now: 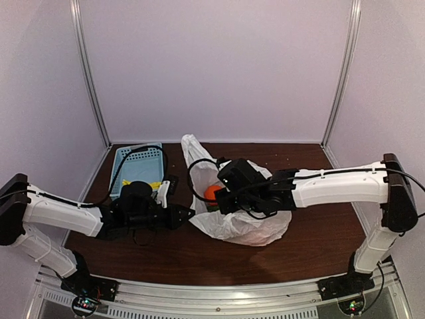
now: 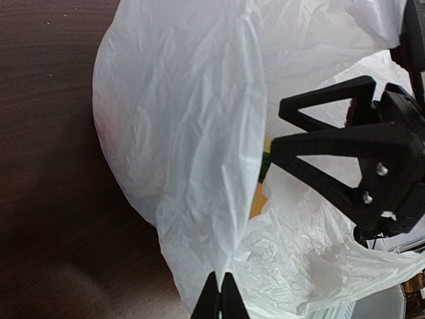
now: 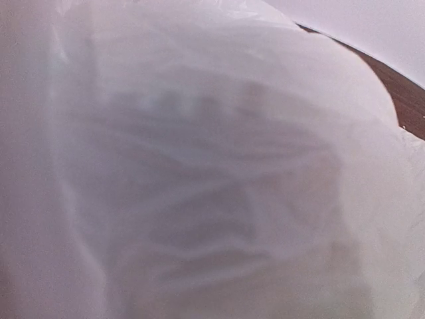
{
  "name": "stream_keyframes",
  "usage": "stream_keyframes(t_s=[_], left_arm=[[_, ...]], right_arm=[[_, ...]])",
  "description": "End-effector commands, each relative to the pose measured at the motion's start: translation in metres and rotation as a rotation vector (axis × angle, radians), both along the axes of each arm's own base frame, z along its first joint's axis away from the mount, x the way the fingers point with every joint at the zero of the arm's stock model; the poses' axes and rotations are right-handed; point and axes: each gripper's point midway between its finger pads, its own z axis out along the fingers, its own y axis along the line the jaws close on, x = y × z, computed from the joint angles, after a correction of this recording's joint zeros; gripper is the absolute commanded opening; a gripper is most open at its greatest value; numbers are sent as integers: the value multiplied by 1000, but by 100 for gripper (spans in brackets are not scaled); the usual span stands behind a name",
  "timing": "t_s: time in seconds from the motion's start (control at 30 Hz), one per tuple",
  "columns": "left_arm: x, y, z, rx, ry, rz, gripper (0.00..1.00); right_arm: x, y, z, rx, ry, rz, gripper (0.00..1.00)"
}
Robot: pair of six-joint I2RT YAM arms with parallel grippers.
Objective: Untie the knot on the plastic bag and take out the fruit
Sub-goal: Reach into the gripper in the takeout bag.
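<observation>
While the left gripper (image 2: 220, 292) is pressed together on a fold of the plastic bag (image 2: 179, 133), the right gripper (image 2: 279, 129) sits at the bag's mouth with its fingers spread, nothing between them. Bag's slumped on the worktop (image 1: 319, 232), orange fruit (image 1: 212, 193) peeking out of it, blue basket (image 1: 136, 163) just left of the bag.

One plastic bag (image 1: 247, 227), one visible orange fruit (image 1: 212, 193), one blue basket (image 1: 135, 160)
</observation>
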Motion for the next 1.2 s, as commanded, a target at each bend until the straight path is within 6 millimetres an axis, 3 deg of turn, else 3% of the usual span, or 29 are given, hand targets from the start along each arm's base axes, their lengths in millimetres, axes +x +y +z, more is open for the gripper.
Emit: stream_keyframes(t_s=[0.0, 0.37, 0.67, 0.9, 0.97, 1.17], left_arm=[[-1, -3, 8, -8, -29, -18, 0], [2, -5, 7, 3, -21, -13, 0], [3, -6, 6, 5, -16, -10, 0], [3, -7, 7, 5, -15, -10, 0], [3, -7, 8, 4, -16, -10, 0], [4, -6, 6, 12, -13, -6, 0]], right_arm=[[33, 15, -3, 35, -56, -24, 57], [86, 29, -40, 75, -48, -46, 66], [103, 34, -78, 38, -9, -62, 75], [112, 34, -96, 19, 0, -76, 80], [114, 35, -100, 22, 4, -80, 78], [113, 37, -99, 35, 12, -68, 56]])
